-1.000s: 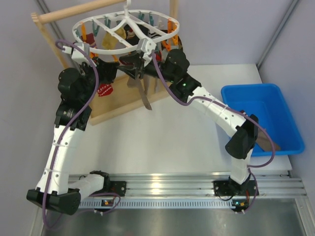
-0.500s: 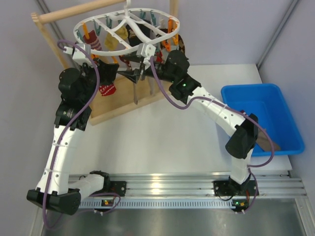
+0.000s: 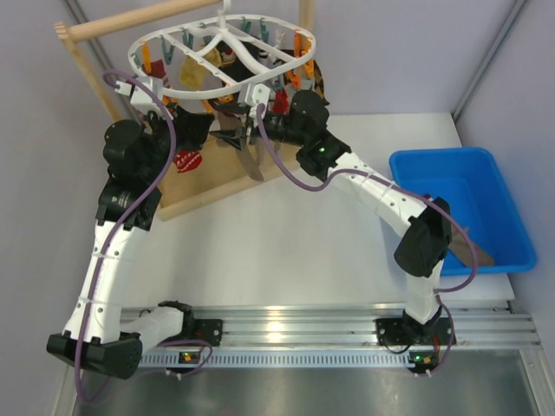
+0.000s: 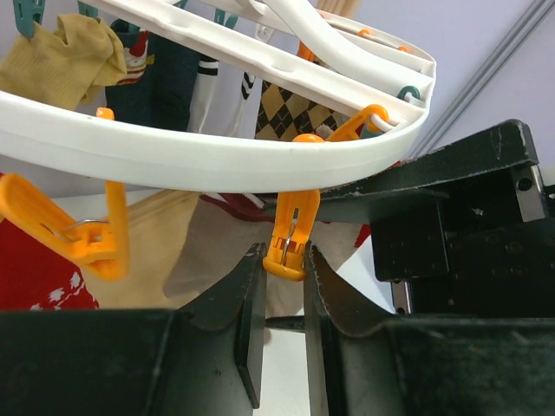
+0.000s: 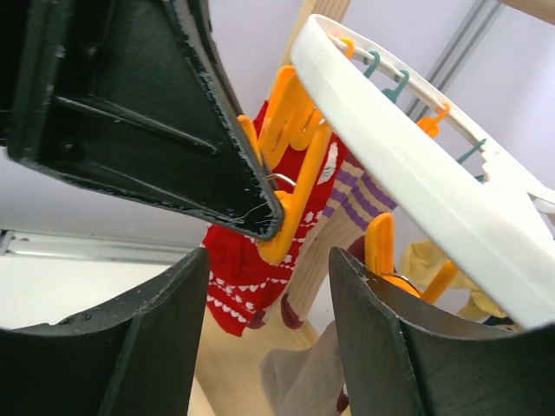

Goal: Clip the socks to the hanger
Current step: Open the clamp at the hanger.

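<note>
The white hanger (image 3: pixel 221 52) hangs from the wooden rod, with several socks pegged under it. In the left wrist view my left gripper (image 4: pixel 284 256) is shut on the lower end of an orange peg (image 4: pixel 293 227) on the ring's (image 4: pixel 217 169) near edge. My right gripper (image 5: pixel 269 260) stands open just beside that peg (image 5: pixel 290 186), nothing between its fingers. A taupe sock (image 3: pixel 250 156) dangles below the ring between the left gripper (image 3: pixel 207 117) and the right gripper (image 3: pixel 260 121); it also shows as a taupe sock (image 4: pixel 221 251) behind the peg. I cannot tell whether the peg grips it.
A wooden frame with a base board (image 3: pixel 217 186) and top rod (image 3: pixel 130 22) carries the hanger. A red patterned sock (image 5: pixel 238 277) and a yellow sock (image 3: pixel 198 74) hang there. A blue bin (image 3: pixel 438 156) at right holds a brown sock (image 3: pixel 473 251).
My right gripper's fingers have spread wider and no longer hold the taupe sock. The sock has swung under the ring, and the hanger has rocked slightly. My left gripper has stayed on the peg.
</note>
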